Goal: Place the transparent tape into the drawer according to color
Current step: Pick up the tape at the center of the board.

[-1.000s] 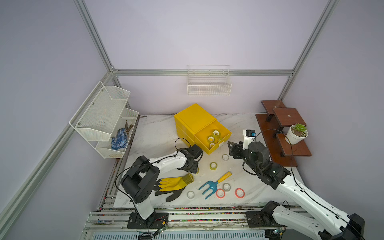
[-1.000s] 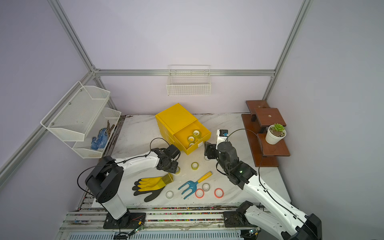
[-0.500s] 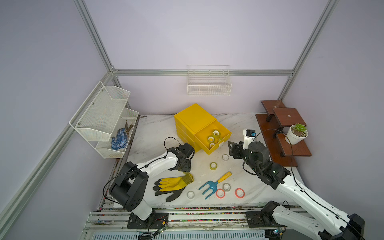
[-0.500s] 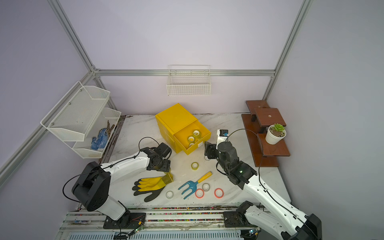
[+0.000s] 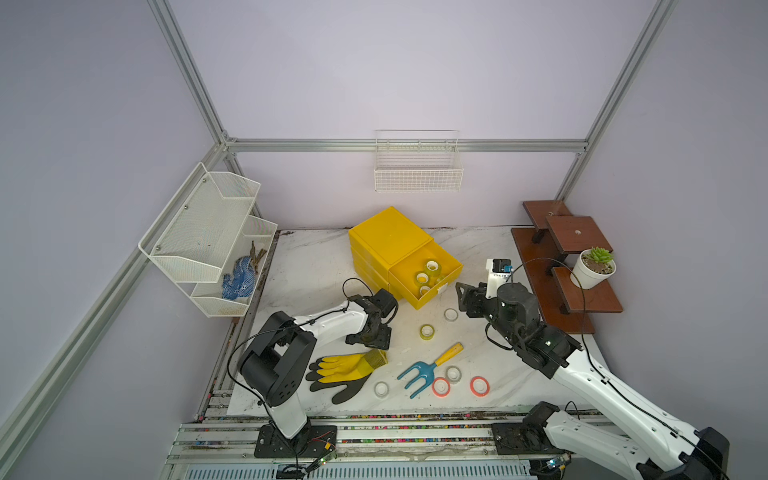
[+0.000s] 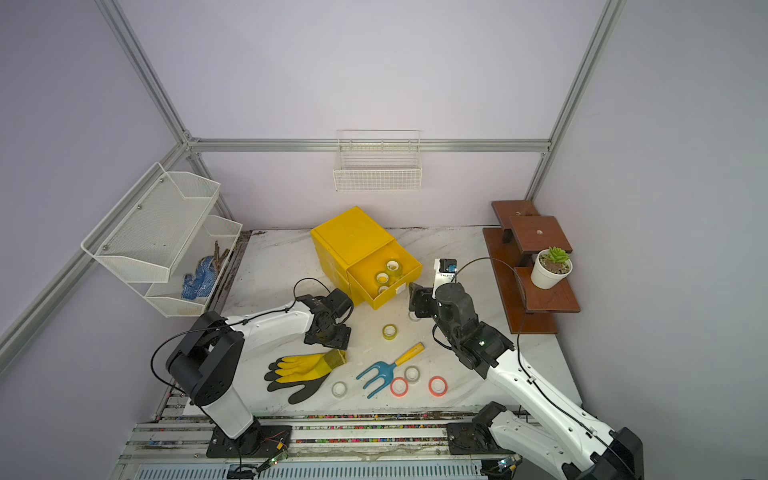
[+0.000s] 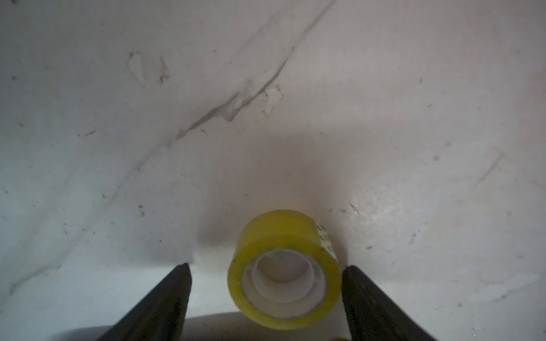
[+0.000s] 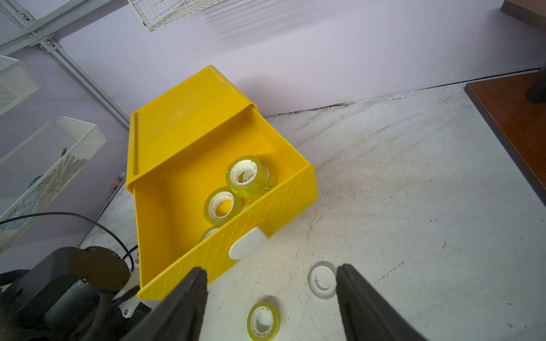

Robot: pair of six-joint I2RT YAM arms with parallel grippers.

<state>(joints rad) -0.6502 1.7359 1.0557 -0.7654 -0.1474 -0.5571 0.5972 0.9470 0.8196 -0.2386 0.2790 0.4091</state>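
Left end effector [image 7: 267, 266], unclenched, straddles yellow tape [image 7: 283, 230], likely light, stiff, slick; pinch its outer wall. Right end effector [image 5: 461, 293], released, hovers at four o'clock of the drawer [image 5: 402, 290].

I see a yellow drawer [image 8: 266, 203] with a diamond-grid front, yellow-green tape rolls [image 8: 245, 177], red rolls [image 5: 440, 387], a blue fork [image 5: 419, 371], grey-veined white table [image 5: 316, 266].

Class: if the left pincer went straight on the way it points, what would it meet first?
The yellow tape roll, which sits inside the open left pincer. After that, probably the white table the roll lies on, though depth is hard to judge.
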